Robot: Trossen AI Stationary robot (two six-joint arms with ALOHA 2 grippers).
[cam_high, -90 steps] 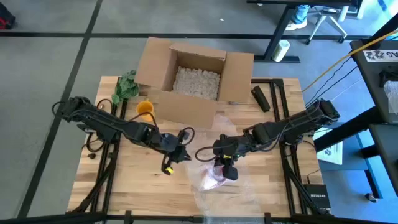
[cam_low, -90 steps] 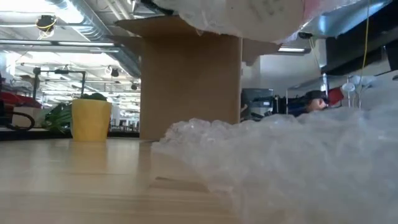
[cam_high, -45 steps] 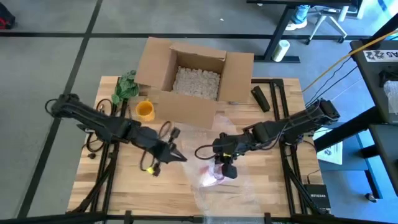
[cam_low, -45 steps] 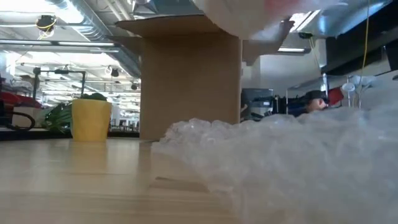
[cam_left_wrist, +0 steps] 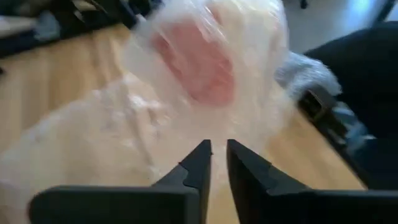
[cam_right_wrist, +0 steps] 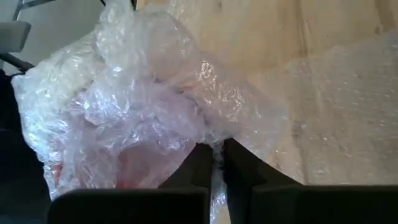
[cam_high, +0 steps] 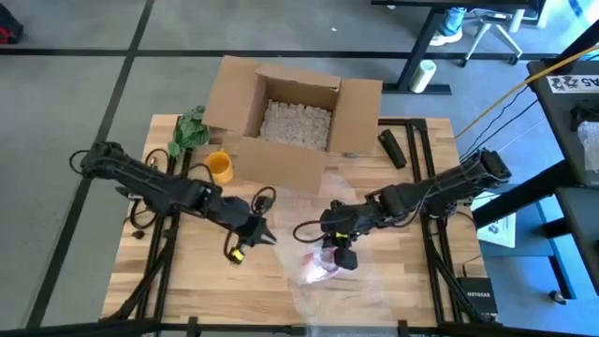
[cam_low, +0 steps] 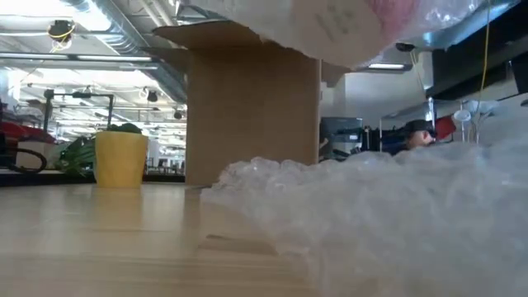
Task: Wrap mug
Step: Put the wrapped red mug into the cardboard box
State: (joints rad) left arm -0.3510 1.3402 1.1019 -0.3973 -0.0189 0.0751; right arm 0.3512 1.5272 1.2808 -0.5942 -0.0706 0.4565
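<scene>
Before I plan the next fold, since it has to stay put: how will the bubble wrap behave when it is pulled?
The bubble wrap will probably flop: it lies crumpled and bunches around the pink mug. It looks light, so it may slide on the table. The right gripper pinches it shut.

Left gripper (cam_high: 263, 238) swung back toward wrapped mug (cam_high: 318, 266) after retreating; bundle shifted slightly.

Pink mug (cam_high: 321, 265) — bundled in clear bubble wrap (cam_right_wrist: 155, 106), its colour showing through the crumpled film. The bundle is held above the front-centre of the table, over a spread sheet of the same wrap (cam_low: 396, 223).
</scene>
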